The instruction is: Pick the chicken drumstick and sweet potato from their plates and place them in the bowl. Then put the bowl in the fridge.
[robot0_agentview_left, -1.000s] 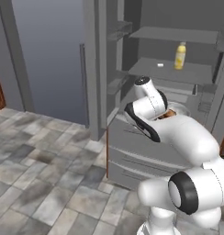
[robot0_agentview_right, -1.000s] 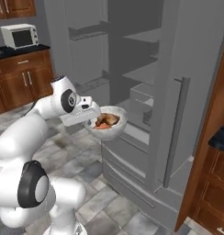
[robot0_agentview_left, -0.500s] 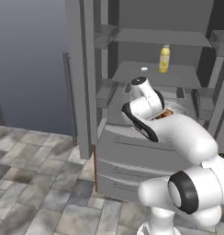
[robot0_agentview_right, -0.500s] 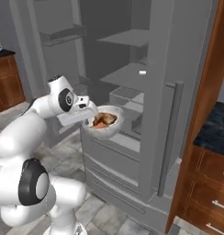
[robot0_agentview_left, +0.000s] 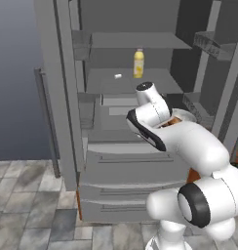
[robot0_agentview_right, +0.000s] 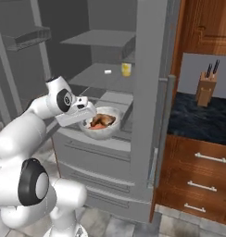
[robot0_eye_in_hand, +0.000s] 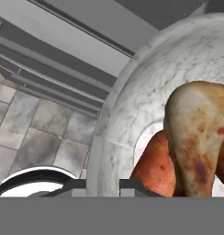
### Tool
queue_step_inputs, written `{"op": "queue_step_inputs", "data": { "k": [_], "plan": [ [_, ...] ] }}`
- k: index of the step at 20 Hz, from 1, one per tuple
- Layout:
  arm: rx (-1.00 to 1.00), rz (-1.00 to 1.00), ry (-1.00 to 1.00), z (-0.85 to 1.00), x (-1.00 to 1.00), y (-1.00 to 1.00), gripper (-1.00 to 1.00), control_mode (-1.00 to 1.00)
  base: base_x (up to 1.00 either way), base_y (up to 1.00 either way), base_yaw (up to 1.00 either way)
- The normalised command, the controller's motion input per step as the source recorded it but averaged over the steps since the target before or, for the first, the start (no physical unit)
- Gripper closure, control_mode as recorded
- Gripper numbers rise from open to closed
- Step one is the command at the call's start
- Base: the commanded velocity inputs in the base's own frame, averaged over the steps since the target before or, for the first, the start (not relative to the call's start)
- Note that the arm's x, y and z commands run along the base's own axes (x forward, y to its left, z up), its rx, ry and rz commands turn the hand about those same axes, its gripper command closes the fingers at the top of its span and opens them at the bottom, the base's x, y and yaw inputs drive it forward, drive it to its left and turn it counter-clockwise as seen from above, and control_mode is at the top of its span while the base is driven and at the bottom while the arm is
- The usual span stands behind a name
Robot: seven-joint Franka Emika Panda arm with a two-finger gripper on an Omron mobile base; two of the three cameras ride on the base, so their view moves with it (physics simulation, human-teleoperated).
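Pincer [robot0_agentview_right: 86,116] clamps bowl [robot0_agentview_right: 103,131] rim; fridge [robot0_agentview_right: 147,69] open

Pincer [robot0_agentview_right: 86,116] holds bowl [robot0_agentview_right: 102,128] before open fridge [robot0_agentview_right: 147,69].

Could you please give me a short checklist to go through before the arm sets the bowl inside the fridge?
1. Pincer shut on the bowl rim: ok.
2. Chicken drumstick in the bowl: ok.
3. Sweet potato in the bowl beside it: ok.
4. Fridge doors open, shelves reachable: ok.
5. Free shelf space away from the yellow bottle: ok, the shelf beside it looks bare apart from a small white item.
6. Bowl clear of the drawer front below it: cannot tell.
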Motion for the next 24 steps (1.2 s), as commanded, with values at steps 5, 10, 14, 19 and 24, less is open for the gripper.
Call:
{"op": "queue_step_inputs", "data": {
  "k": [5, 10, 14, 19, 24],
  "plan": [
    [0.00, 0.00, 0.00, 0.00, 0.00, 0.00, 1.00, 1.00, 0.17, 0.55, -0.15],
    [0.00, 0.00, 0.00, 0.00, 0.00, 0.00, 1.00, 1.00, 0.32, 0.32, -0.02],
    [0.00, 0.00, 0.00, 0.00, 0.00, 0.00, 1.00, 1.00, 0.40, 0.17, -0.01],
    [0.00, 0.00, 0.00, 0.00, 0.00, 0.00, 1.00, 1.00, 0.39, 0.16, -0.19],
    [0.00, 0.00, 0.00, 0.00, 0.00, 0.00, 1.00, 1.00, 0.32, 0.40, -0.17]
  ]
}}
